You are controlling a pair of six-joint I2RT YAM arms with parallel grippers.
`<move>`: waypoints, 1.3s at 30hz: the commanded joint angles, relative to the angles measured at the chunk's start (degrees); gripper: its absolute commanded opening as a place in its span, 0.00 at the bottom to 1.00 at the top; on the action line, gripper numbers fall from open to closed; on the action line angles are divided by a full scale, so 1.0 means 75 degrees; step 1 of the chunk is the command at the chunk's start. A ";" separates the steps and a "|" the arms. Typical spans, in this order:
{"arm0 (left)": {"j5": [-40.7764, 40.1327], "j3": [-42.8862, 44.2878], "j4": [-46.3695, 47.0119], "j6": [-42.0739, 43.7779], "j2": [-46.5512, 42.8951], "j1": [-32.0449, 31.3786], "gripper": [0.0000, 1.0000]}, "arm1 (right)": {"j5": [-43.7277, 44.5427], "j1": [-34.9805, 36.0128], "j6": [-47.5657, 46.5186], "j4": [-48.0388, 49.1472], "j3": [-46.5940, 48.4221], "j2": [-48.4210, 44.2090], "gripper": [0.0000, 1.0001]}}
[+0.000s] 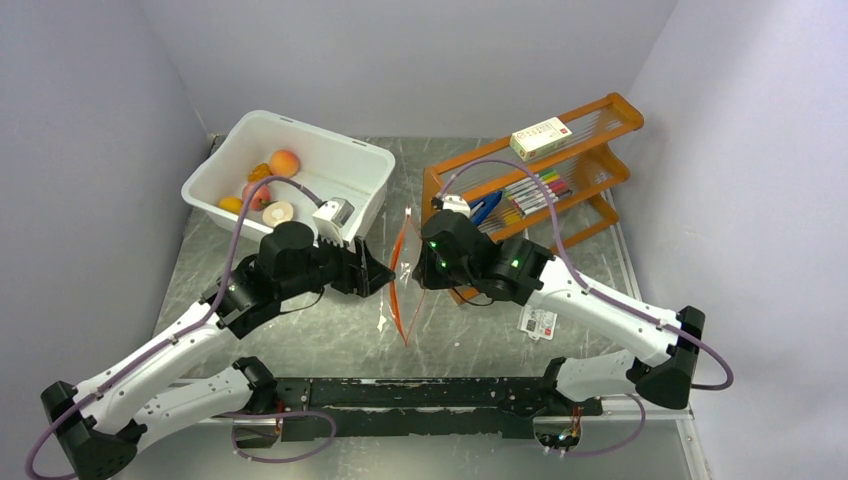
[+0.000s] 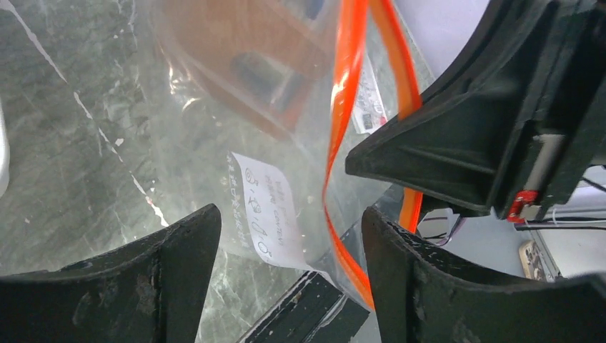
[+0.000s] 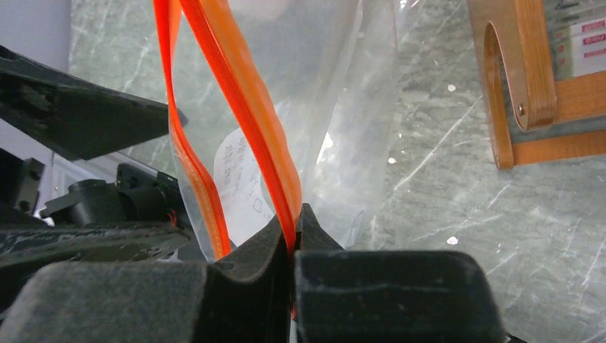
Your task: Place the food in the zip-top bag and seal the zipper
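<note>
My right gripper [image 3: 294, 218] pinches one lip of the zipper [image 3: 243, 93], so the zip-top bag [image 1: 404, 285] hangs between both grippers, its mouth crosswise to them. My left gripper [image 2: 289, 221] stands wide, just beside the free lip. The food [image 1: 284, 162] lies in the white tub [image 1: 365, 160], nearer the left one.

Zip-top bag [image 1: 402, 290] upright above table [image 1: 300, 340] centre, between left gripper [image 1: 384, 272] and right gripper [image 1: 414, 264]; tub [image 1: 300, 125] holding food [image 1: 284, 162] behind-left; rack [image 1: 600, 110] with markers [image 1: 535, 190] behind-right.
</note>
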 commanded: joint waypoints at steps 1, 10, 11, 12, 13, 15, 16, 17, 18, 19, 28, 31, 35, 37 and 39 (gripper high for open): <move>0.0003 0.0456 -0.0070 0.0527 0.0151 0.0029 0.74 | -0.0086 0.0012 0.0084 -0.0217 0.0108 0.0093 0.00; -0.0431 0.0958 -0.0341 0.0927 0.1448 0.0013 0.74 | -0.0112 0.0009 0.0392 0.0179 0.0026 0.0059 0.00; -0.0566 0.0994 -0.0348 0.0943 0.1557 0.0002 0.73 | -0.0092 0.0004 0.0399 0.0191 0.0037 0.0062 0.00; -0.0741 0.1032 -0.0386 0.0949 0.1640 -0.0030 0.74 | -0.0058 0.0008 0.0404 0.0182 0.0047 0.0086 0.00; -0.0919 0.1094 -0.0450 0.0940 0.1731 -0.0061 0.74 | -0.0029 0.0007 0.0419 0.0156 0.0069 0.0104 0.00; -0.1360 0.1254 -0.0630 0.0959 0.1840 -0.0191 0.71 | 0.0014 0.0005 0.0421 0.0105 0.0105 0.0144 0.00; -0.1602 0.1333 -0.0720 0.0972 0.1870 -0.0254 0.70 | 0.0032 0.0009 0.0415 0.0084 0.0102 0.0165 0.00; -0.1794 0.1428 -0.0831 0.0998 0.1884 -0.0291 0.67 | 0.0057 0.0007 0.0422 0.0084 0.0083 0.0166 0.00; -0.2005 0.1527 -0.0952 0.1044 0.1896 -0.0320 0.65 | 0.0097 0.0005 0.0433 0.0084 0.0053 0.0167 0.00; -0.2108 0.1637 -0.1087 0.1073 0.1899 -0.0345 0.64 | 0.0150 0.0008 0.0449 0.0071 0.0015 0.0167 0.00; -0.2658 0.2351 -0.2162 0.1360 0.1922 -0.0396 0.45 | 0.0298 0.0003 0.0516 -0.0028 -0.0137 0.0143 0.00; -0.2509 0.2474 -0.2313 0.1338 0.1823 -0.0400 0.43 | 0.0360 0.0004 0.0485 -0.0062 -0.0148 0.0132 0.00; -0.2143 0.2634 -0.2338 0.1271 0.1491 -0.0405 0.46 | 0.0420 0.0009 0.0467 -0.0148 -0.0121 0.0196 0.00; -0.2052 0.2609 -0.2312 0.1248 0.1299 -0.0401 0.43 | 0.0395 0.0010 0.0489 -0.0145 -0.0132 0.0182 0.00; -0.2192 0.2582 -0.2430 0.1204 0.1187 -0.0398 0.42 | 0.0380 0.0013 0.0519 -0.0058 -0.0261 0.0088 0.00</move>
